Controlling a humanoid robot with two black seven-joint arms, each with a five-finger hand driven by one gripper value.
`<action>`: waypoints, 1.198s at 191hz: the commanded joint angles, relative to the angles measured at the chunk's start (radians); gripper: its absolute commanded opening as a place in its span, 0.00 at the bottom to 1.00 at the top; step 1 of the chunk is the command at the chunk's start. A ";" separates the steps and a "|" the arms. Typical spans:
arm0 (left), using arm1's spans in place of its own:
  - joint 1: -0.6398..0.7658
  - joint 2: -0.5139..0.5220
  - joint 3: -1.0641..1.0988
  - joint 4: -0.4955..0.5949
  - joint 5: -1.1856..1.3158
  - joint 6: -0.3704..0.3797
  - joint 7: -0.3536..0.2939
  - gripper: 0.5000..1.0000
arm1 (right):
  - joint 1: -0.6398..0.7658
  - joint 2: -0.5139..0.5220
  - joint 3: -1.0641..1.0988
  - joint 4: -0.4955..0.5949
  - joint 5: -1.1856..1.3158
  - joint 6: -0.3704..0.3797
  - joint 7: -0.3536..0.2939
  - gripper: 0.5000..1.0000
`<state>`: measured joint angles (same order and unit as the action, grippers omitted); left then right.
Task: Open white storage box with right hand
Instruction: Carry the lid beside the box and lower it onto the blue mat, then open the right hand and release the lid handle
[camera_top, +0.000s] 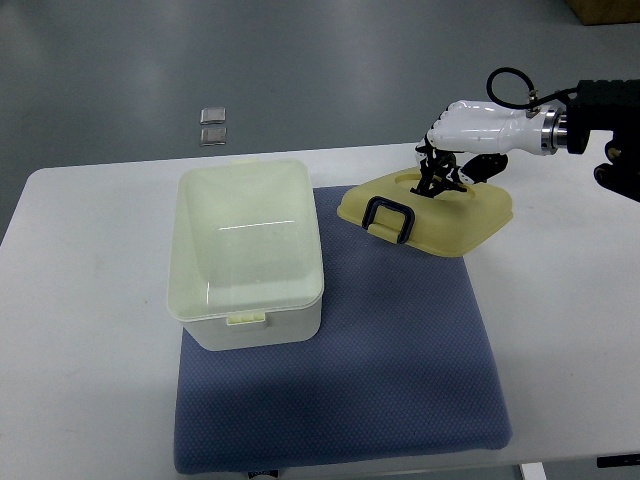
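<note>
grey floor surrounds white table (90, 230) and blue mat (400, 370); right hand (455, 150) pinches lid (430, 215).

Right arm (600, 110) cut off at frame edge.

The right hand (470, 135) is showing a glossy white shell over its back, with thin black fingers (437, 172) looking skeletal and jointed beneath. A silver metal ring is sitting at the wrist (549, 133), and the forearm (605, 100) beyond is appearing black. A black cable (505, 78) is looping above the hand.
</note>
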<state>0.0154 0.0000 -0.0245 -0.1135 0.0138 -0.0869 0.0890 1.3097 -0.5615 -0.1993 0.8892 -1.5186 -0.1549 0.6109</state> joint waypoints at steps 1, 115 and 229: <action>-0.002 0.000 0.000 0.000 0.000 -0.001 0.000 1.00 | -0.001 0.028 0.000 -0.003 0.000 -0.002 0.000 0.00; 0.000 0.000 0.000 0.000 0.000 -0.001 0.000 1.00 | -0.037 0.123 0.009 -0.019 0.023 0.009 0.000 0.84; -0.002 0.000 0.000 0.000 0.000 -0.001 0.000 1.00 | -0.029 0.081 0.213 -0.019 0.325 0.434 0.000 0.83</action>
<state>0.0150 0.0000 -0.0245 -0.1135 0.0138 -0.0872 0.0890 1.2797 -0.4523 -0.0313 0.8702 -1.3024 0.1618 0.6108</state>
